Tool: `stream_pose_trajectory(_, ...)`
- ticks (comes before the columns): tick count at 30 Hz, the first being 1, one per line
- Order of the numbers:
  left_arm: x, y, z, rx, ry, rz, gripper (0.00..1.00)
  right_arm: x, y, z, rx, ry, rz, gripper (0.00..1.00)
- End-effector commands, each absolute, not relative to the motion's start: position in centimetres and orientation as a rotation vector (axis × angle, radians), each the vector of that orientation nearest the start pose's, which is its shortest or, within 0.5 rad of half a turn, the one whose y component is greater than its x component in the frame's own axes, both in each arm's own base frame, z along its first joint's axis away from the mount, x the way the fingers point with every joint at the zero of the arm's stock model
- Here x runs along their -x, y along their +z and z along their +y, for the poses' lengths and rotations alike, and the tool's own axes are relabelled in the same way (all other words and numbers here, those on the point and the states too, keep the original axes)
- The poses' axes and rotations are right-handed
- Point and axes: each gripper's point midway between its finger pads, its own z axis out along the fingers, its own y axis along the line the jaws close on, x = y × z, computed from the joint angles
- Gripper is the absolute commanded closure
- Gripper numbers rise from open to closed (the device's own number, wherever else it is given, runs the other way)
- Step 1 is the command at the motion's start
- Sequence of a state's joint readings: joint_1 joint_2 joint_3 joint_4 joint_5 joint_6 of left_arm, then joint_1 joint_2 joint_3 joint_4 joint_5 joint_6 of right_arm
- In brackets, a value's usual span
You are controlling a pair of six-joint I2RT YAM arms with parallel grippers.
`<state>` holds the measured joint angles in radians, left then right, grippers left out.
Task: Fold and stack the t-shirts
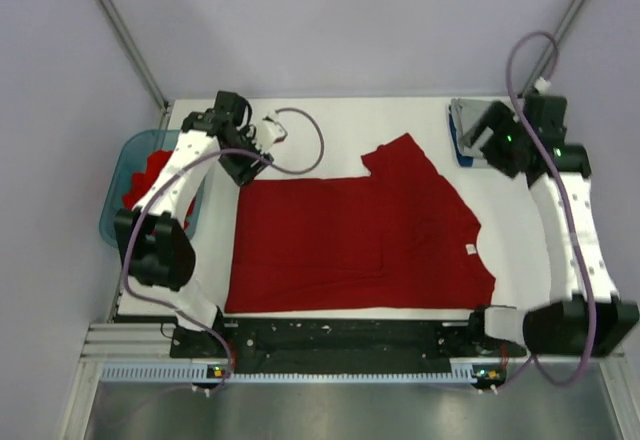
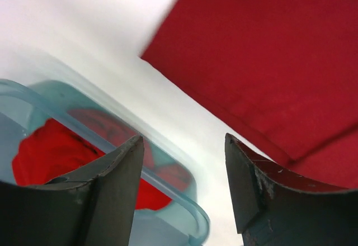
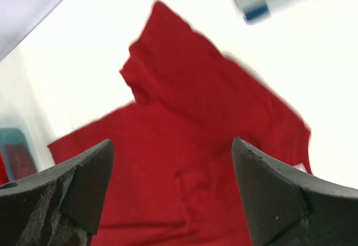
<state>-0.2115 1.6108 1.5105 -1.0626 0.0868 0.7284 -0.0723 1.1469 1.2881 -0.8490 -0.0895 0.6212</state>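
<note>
Saw a plain bright red short-sleeved cloth t-shirt [image 1: 350, 240] spread flat across the middle of the white tabletop [image 1: 330, 125], down near the front edge. Noticed its small white neck tag [image 1: 469, 249] out on the right side and one sleeve [image 1: 400, 155] poking toward the far edge. Spotted more crumpled red cloth shirts [image 1: 150, 172] bunched in a translucent teal plastic tub [image 1: 112, 215] just off the left edge. Also caught a folded grey cloth piece [image 1: 462, 125] at the far right corner, partly hidden behind the right arm. Found the left hand [image 2: 182, 184] up over the spread shirt's far left corner, fingers [image 2: 120, 179] well apart, gripping nothing. Same deal with the right hand [image 3: 173, 190] near the grey piece: fingers wide apart, gripping nothing.
</note>
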Motion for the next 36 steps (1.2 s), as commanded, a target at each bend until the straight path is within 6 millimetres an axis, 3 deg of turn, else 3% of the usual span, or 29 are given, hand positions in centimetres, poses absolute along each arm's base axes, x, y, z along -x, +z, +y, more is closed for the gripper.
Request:
stream_pose_trajectory(1,-40.9,15.7,-5.5,-1.057,0.044,2.499,0.36,-40.7,22.3,2.3,-0.439,0.294,2.359,0.16)
stream_pose_trajectory(2,-41.8,15.0,-5.1,-1.02,0.045,2.539,0.36,-42.3,20.5,2.8,-0.422,0.304,2.432,0.18)
stream_pose_trajectory(3,-42.4,14.6,-4.9,-0.987,0.041,2.569,0.36,-44.5,21.0,3.0,-0.395,0.299,2.438,0.24)
stream_pose_trajectory(4,-43.0,13.9,-4.8,-0.969,0.034,2.595,0.36,-45.5,18.4,2.7,-0.393,0.248,2.517,0.28)
stream_pose_trajectory(7,-44.9,12.5,-4.2,-0.906,0.04,2.611,0.36,-51.1,16.8,3.8,-0.239,0.083,2.509,0.28)
stream_pose_trajectory(10,-45.8,10.8,-4.2,-0.929,0.03,2.614,0.36,-55.1,13.1,5.1,-0.114,0.014,2.527,0.28)
stream_pose_trajectory(13,-46.0,8.7,-4.0,-0.952,0.005,2.659,0.35,-57.8,10.1,6.3,-0.068,0.022,2.527,0.28)
stream_pose_trajectory(16,-46.2,6.8,-3.6,-0.949,-0.03,2.698,0.34,-58.8,7.0,7.6,-0.041,0.064,2.543,0.28)
stream_pose_trajectory(22,-46.3,4.2,-3.9,-0.941,-0.095,2.735,0.33,-57.6,1.8,10.4,-0.183,0.236,2.645,0.27)
stream_pose_trajectory(27,-46.0,3.3,-3.7,-0.946,-0.136,2.753,0.33,-57.0,-0.3,11.3,-0.206,0.254,2.686,0.48)
stream_pose_trajectory(30,-45.6,3.1,-3.6,-0.957,-0.166,2.755,0.33,-57.0,-0.2,11.9,-0.198,0.285,2.682,0.6)
stream_pose_trajectory(34,-45.2,2.9,-3.5,-0.996,-0.17,2.743,0.35,-57.3,2.3,13.6,-0.165,0.423,2.64,0.79)
stream_pose_trajectory(36,-44.8,2.8,-4.0,-1.022,-0.215,2.731,0.39,-57.5,3.5,14.0,-0.157,0.461,2.617,1.0)
